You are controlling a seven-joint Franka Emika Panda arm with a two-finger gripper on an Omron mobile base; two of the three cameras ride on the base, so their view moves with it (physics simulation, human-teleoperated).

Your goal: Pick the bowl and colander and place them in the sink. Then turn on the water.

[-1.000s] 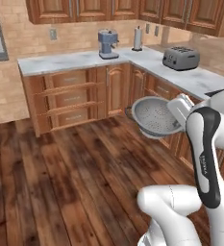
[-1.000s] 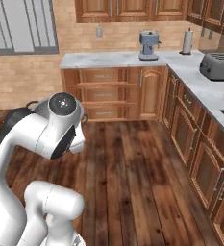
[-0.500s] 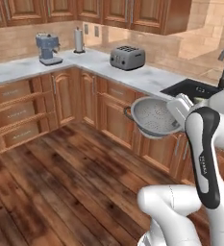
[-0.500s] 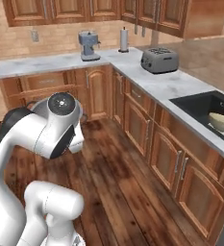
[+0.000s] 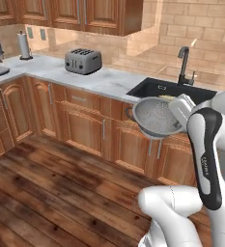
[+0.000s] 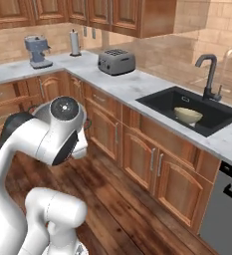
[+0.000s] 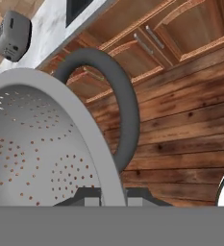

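— Which way is the colander [image 5: 156, 116] facing?

— I've got it roughly upright in the air, in front of the cabinet doors below the sink [image 5: 172, 89]. In the left base view its open mouth faces up, leaning a little toward the camera, with one loop handle at its 9 o'clock edge. I can't call a long axis on it — it's round.

— And the gripper [image 7: 112, 196]?

— Pressed together on the colander's rim. In the hand view the rim runs down between the fingertips, with the other loop handle [image 7: 114, 98] arching up toward 12 o'clock.

— Where's the bowl [image 6: 188, 115]?

— Upright inside the sink, toward the end nearer the faucet [image 6: 209, 76], which rises from the far edge of the basin.

— What about the surface and the room?

— Pale marbled counter [image 6: 125, 84] over brown wooden cabinets, plank floor [image 5: 46, 193] below. A toaster [image 5: 83, 61] sits on the counter at about 9 o'clock from the sink; beyond it a paper towel roll [image 5: 23, 45] and a coffee machine [image 6: 37, 50] in the corner.

— What's changed since a second ago?

— My base has swung round, so the whole picture shifted: then the cameras faced the corner with the coffee machine, and now the sink and faucet are in view. The colander hasn't moved in the grip.
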